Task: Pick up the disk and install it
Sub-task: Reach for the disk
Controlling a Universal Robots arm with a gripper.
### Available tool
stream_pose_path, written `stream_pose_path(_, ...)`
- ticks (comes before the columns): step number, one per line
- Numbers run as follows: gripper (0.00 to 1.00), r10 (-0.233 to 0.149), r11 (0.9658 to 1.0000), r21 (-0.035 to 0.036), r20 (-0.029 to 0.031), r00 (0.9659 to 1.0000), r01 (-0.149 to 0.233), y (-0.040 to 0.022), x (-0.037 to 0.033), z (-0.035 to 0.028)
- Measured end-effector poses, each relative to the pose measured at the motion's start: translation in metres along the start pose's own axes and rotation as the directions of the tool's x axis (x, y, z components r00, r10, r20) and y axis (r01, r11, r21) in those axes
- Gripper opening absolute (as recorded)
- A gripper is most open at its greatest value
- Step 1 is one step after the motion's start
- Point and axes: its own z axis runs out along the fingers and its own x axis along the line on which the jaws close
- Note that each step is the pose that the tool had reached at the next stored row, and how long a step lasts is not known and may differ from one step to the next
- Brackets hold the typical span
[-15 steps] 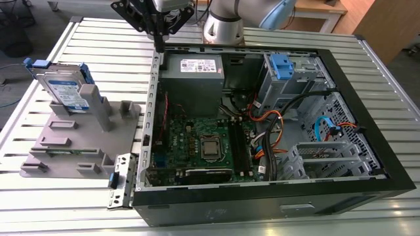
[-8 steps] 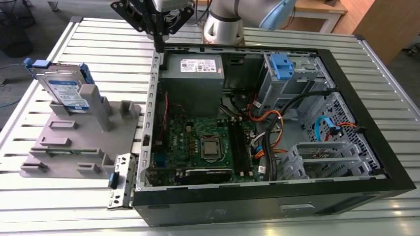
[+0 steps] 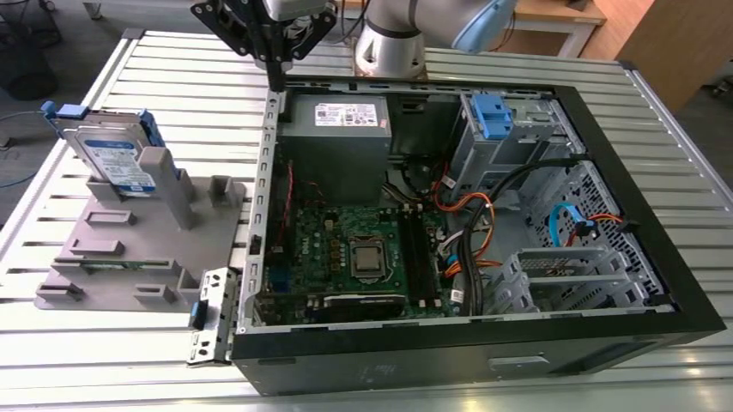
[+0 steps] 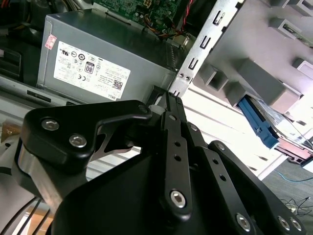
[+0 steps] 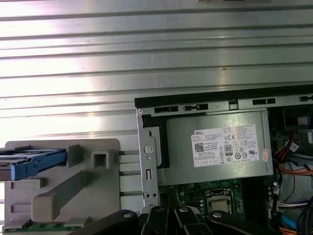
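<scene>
Open computer case (image 3: 687, 283); grey holder (image 3: 126, 249) at its nine o'clock in the exterior view, carrying the disk (image 3: 115, 159) on edge; gripper (image 3: 275, 81), jaws apparently closed and empty, over the case's eleven o'clock corner, apart from the disk

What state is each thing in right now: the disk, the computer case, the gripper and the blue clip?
disk, standing on edge in the grey holder, not gripped.
computer case, lying on its side, open.
gripper, shut, empty, at the computer case's edge.
blue clip, seated in the drive cage, no drive in it.
</scene>
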Motion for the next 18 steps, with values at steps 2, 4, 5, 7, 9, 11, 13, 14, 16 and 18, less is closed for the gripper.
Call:
stream_pose_path(2, 0.11, 0.0, 1.0, -0.0001, 0.0001, 1.0, 0.0, -0.0002, 0.0033, 0.0)
stream_pose_path(4, 0.11, 0.0, 1.0, 0.0, 0.0, 1.0, 0.0, -0.0005, 0.007, -0.0002)
stream_pose_path(5, 0.11, 0.0, 1.0, -0.0001, 0.0001, 1.0, 0.0, -0.0007, 0.0088, -0.0002)
stream_pose_path(7, 0.11, 0.0, 1.0, -0.0001, 0.0001, 1.0, 0.0, -0.0008, 0.0113, -0.0002)
stream_pose_path(9, 0.11, 0.0, 1.0, -0.0001, 0.0001, 1.0, 0.0, -0.001, 0.0128, -0.0003)
stream_pose_path(11, 0.11, 0.0, 1.0, -0.0001, 0.0001, 1.0, 0.0, -0.001, 0.0133, -0.0003)
stream_pose_path(13, 0.11, 0.0, 1.0, 0.0, 0.0001, 1.0, 0.0, -0.001, 0.0137, -0.0003)
stream_pose_path(14, 0.11, 0.0, 1.0, -0.0001, 0.0001, 1.0, 0.0, -0.001, 0.0139, -0.0003)
stream_pose_path(16, 0.11, 0.0, 1.0, 0.0, 0.0, 1.0, 0.0, -0.0011, 0.0143, -0.0003)
stream_pose_path(18, 0.11, 0.0, 1.0, -0.0001, 0.0001, 1.0, 0.0, -0.0012, 0.0165, -0.0004)
